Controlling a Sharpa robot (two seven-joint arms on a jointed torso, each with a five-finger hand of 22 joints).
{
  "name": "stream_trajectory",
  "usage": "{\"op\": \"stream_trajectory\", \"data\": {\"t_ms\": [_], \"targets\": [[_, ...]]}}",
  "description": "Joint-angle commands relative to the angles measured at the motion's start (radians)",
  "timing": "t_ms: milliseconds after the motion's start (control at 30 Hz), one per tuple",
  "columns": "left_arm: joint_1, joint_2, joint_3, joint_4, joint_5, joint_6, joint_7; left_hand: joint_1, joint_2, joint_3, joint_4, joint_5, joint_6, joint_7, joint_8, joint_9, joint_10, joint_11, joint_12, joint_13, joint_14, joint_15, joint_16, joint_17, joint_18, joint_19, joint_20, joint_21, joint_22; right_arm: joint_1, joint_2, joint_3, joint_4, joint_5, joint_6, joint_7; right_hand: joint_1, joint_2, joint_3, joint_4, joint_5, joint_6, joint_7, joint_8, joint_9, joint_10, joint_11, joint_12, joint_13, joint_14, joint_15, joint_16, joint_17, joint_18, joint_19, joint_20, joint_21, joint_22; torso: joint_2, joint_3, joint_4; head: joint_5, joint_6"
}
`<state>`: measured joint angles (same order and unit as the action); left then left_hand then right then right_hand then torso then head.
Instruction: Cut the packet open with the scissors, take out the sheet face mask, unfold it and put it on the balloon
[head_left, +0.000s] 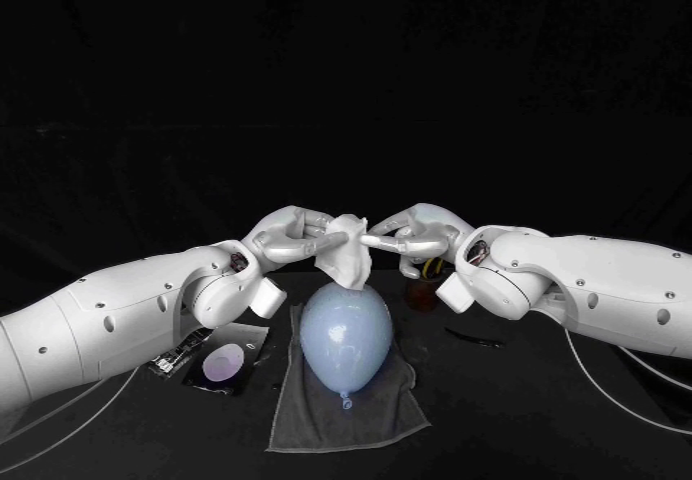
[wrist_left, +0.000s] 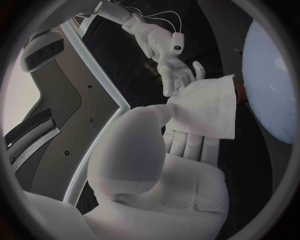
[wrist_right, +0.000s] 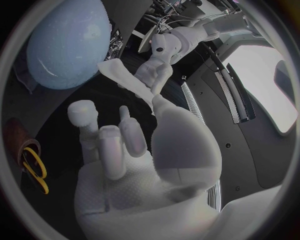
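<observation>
Above the far end of the balloon (head_left: 346, 335), 2 hands meet over the middle of the surface (head_left: 562, 420). The left hand (head_left: 296, 235) pinches the top of the sheet mask (head_left: 349, 255) between thumb and fingers; the right hand is part open at its edge, not yet gripping it. The mask hangs between them as a narrow, bunched white drape. Its lower edge is at the balloon's far tip, touching or just clear, cannot tell. The balloon lies lengthwise on a grey towel (head_left: 310, 420), knot toward the near side.

Done, by my reading: packet cut and emptied.
- The dark packet (head_left: 216, 365) lies flat at near left, beside the towel.
- The yellow-handled scissors (head_left: 433, 267) stand in a brown cup, far right of the balloon.
- A thin dark strip (head_left: 476, 338) lies on the right, possibly the cut-off edge.

Left to do: the mask looks only partly opened. It is not yet spread to full width or laid over the balloon. I'd put the job past halfway, in the unfolding step.
</observation>
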<state>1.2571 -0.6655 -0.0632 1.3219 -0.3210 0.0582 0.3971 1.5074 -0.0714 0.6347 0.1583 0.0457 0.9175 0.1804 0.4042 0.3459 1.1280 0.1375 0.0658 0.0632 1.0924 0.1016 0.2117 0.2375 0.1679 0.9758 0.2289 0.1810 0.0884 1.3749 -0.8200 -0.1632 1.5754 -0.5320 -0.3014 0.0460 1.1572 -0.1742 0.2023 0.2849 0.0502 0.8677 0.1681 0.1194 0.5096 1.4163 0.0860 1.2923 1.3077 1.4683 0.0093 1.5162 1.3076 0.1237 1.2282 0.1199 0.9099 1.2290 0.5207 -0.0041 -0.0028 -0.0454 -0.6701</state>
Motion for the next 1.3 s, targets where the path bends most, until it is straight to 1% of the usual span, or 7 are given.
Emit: {"op": "stream_trajectory", "data": {"t_ms": [33, 300, 533, 633, 867, 1033, 1300], "targets": [[0.002, 0.000, 0.002, 0.000, 0.003, 0.035, -0.007, -0.007, 0.006, 0.004, -0.009, 0.003, -0.007, -0.001, 0.008, 0.029, -0.003, 0.002, -0.005, -0.001, 0.013, -0.002, 0.005, 0.004, 0.016, 0.012, -0.002, 0.008, 0.003, -0.003, -0.002, 0.000, 0.010, 0.028, 0.053, 0.031, 0.026, 0.006, -0.016, 0.000, -0.002, 0.014, -0.002, -0.002, -0.001, -0.005, -0.002, 0.004, 0.096, 0.049, 0.006, 0.002, 0.110, 0.011, -0.004, 0.000, -0.001, 0.002, 0.000, 0.0001, -0.0001, -0.001, 0.002], [0.002, 0.000, 0.002, -0.005, -0.001, 0.026, -0.013, -0.011, 0.007, 0.006, -0.014, 0.003, -0.009, -0.002, 0.009, 0.033, -0.003, 0.002, -0.004, -0.001, 0.020, -0.004, 0.008, 0.009, 0.016, 0.018, -0.005, 0.012, 0.004, -0.007, -0.002, 0.000, 0.026, 0.050, 0.081, 0.066, 0.090, 0.022, -0.049, -0.014, -0.002, 0.033, -0.013, -0.002, -0.006, -0.001, -0.011, 0.018, 0.098, 0.051, -0.001, 0.007, 0.119, 0.010, 0.001, -0.004, 0.008, 0.010, -0.001, -0.0003, 0.0001, -0.001, 0.002], [0.002, 0.002, 0.003, -0.006, 0.001, 0.013, -0.011, -0.023, 0.012, 0.005, -0.025, 0.003, -0.010, -0.005, 0.013, 0.043, 0.000, -0.001, -0.003, 0.000, 0.046, -0.012, 0.023, 0.027, 0.016, 0.036, -0.015, 0.030, 0.012, -0.012, 0.016, -0.001, 0.023, 0.052, 0.111, 0.066, 0.170, 0.037, -0.065, -0.045, -0.002, 0.047, -0.021, -0.005, -0.016, 0.002, -0.019, 0.029, 0.100, 0.052, -0.008, 0.009, 0.122, 0.008, 0.006, -0.011, 0.016, 0.018, 0.000, -0.0008, -0.0001, -0.003, 0.001], [0.002, 0.003, 0.003, -0.006, 0.002, 0.005, -0.011, -0.026, 0.013, 0.004, -0.029, 0.003, -0.010, -0.006, 0.014, 0.046, 0.002, -0.003, -0.003, 0.000, 0.054, -0.014, 0.028, 0.034, 0.016, 0.041, -0.019, 0.036, 0.015, -0.015, 0.023, -0.002, 0.022, 0.049, 0.116, 0.064, 0.213, 0.055, -0.061, -0.066, -0.002, 0.059, -0.024, -0.005, -0.020, 0.009, -0.022, 0.041, 0.106, 0.055, -0.010, 0.012, 0.128, 0.007, 0.009, -0.013, 0.020, 0.021, 0.001, -0.0011, 0.0012, -0.003, -0.001], [0.003, 0.001, 0.003, -0.010, 0.003, -0.010, -0.011, -0.033, 0.016, 0.003, -0.036, 0.003, -0.009, -0.007, 0.016, 0.053, 0.006, -0.005, -0.003, 0.000, 0.069, -0.020, 0.041, 0.050, 0.015, 0.051, -0.027, 0.050, 0.021, -0.020, 0.025, -0.002, 0.023, 0.036, 0.105, 0.051, 0.333, 0.120, 0.027, -0.136, -0.001, 0.133, -0.033, 0.014, -0.032, 0.029, -0.032, 0.077, 0.125, 0.065, -0.019, 0.021, 0.152, 0.002, 0.030, -0.021, 0.052, 0.041, 0.000, -0.0015, 0.0000, -0.002, -0.004], [0.003, -0.001, 0.003, -0.014, 0.006, -0.013, -0.011, -0.036, 0.017, 0.002, -0.041, 0.003, -0.009, -0.007, 0.016, 0.056, 0.008, -0.006, -0.003, 0.000, 0.076, -0.022, 0.050, 0.060, 0.015, 0.056, -0.031, 0.059, 0.026, -0.021, 0.019, -0.002, 0.023, 0.031, 0.083, 0.047, 0.348, 0.143, 0.082, -0.165, -0.001, 0.178, -0.047, 0.033, -0.037, 0.044, -0.043, 0.100, 0.138, 0.072, -0.029, 0.027, 0.170, -0.003, 0.047, -0.029, 0.081, 0.058, 0.000, -0.0010, 0.0008, -0.002, -0.006], [0.003, -0.005, 0.003, -0.018, 0.008, -0.012, -0.018, -0.041, 0.019, 0.001, -0.048, 0.003, -0.007, -0.008, 0.015, 0.061, 0.011, -0.008, -0.004, 0.000, 0.086, -0.026, 0.064, 0.076, 0.014, 0.063, -0.038, 0.074, 0.033, -0.021, 0.011, -0.002, 0.027, 0.041, 0.051, 0.058, 0.318, 0.157, 0.141, -0.202, -0.001, 0.209, -0.070, 0.077, -0.018, 0.065, -0.064, 0.127, 0.154, 0.080, -0.047, 0.033, 0.189, -0.009, 0.068, -0.046, 0.114, 0.079, 0.000, -0.0002, 0.0002, -0.002, -0.008]]}}
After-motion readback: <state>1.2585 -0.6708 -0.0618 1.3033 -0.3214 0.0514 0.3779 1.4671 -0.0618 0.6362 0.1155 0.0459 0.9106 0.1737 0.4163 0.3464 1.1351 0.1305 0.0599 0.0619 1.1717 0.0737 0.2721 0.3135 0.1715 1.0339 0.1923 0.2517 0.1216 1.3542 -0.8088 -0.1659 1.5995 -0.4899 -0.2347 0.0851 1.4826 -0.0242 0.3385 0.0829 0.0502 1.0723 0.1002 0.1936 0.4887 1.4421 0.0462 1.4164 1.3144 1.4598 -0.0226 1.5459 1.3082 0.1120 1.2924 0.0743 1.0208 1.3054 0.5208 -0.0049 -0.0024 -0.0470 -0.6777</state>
